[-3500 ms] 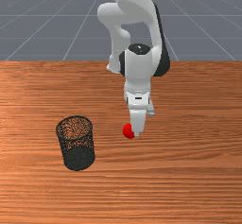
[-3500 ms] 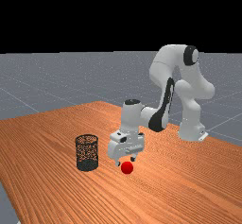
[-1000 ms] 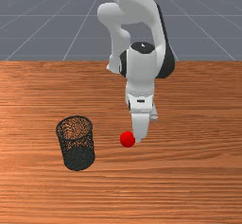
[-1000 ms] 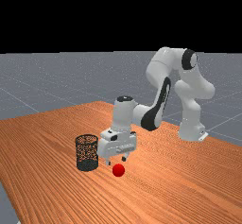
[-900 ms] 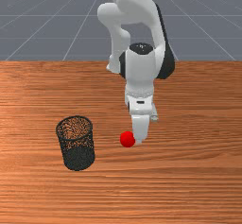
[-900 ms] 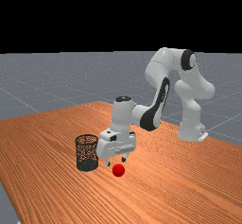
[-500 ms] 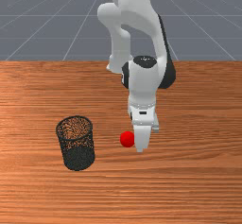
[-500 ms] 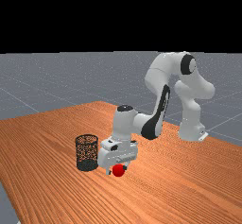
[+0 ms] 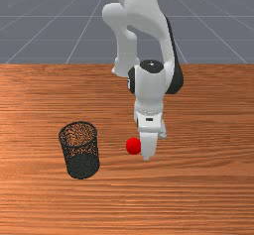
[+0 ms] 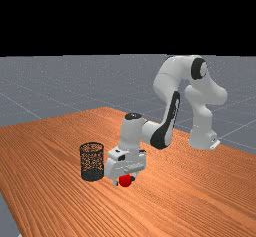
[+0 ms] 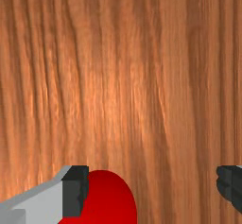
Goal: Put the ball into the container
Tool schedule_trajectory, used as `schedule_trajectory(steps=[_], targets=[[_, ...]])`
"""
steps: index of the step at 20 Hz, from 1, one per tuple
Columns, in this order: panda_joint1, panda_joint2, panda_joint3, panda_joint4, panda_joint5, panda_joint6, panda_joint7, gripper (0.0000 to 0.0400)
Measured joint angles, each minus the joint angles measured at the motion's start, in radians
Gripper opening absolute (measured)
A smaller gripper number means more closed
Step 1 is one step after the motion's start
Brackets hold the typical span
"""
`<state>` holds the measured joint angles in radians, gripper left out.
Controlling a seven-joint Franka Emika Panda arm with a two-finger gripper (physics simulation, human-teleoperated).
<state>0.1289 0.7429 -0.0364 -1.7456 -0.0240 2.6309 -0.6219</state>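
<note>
Reaching low over the orange-brown desk (image 9: 198, 189), the hand (image 10: 124, 181) has its two fingers spread wide apart, so it is let go and has no grip on anything. The red ball (image 9: 133, 146) sits on the desk, right beside the hand and out of the basket. Down in the wrist view, one of the fingers (image 11: 75, 191) covers part of the red ball, and the other finger (image 11: 229, 186) is well away from it, with a big gap and bare wood in the middle. So the ball is much closer to one finger than to the other — I can't tell if that near finger touches it. The black mesh basket (image 9: 81, 154) stands up straight on the desk with its round top open. It is on the front view's left, and the ball lies between it and the hand, nearer to the hand. You can see the little holes all over the basket's sides. In the far view, the ball shows low down by the fingertips, and the basket is over to that view's left, apart from the ball. The white and grey arm (image 10: 165, 81) bends up high and then comes down to the hand, and its bottom end is at the far view's right — by the back edge of the desk. A grey floor (image 10: 40, 83) with thin pale lines spreads out behind the desk.
</note>
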Motion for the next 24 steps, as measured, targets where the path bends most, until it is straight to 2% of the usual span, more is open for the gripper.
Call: schedule_trajectory(steps=[3, 5, 9, 15, 16, 24], targets=[[-0.006, -0.004, 0.028, 0.000, 0.015, -0.006, -0.021, 0.0400], [0.012, -0.015, 0.010, -0.001, -0.002, -0.022, -0.002, 0.0400], [0.054, -0.060, -0.032, -0.089, -0.039, 0.022, 0.043, 0.0400], [-0.027, -0.071, -0.017, -0.111, -0.024, 0.039, -0.049, 0.0400], [-0.049, -0.062, 0.000, -0.089, -0.006, 0.014, -0.069, 0.0400], [-0.060, 0.078, 0.005, 0.197, 0.000, -0.135, -0.080, 0.0400]])
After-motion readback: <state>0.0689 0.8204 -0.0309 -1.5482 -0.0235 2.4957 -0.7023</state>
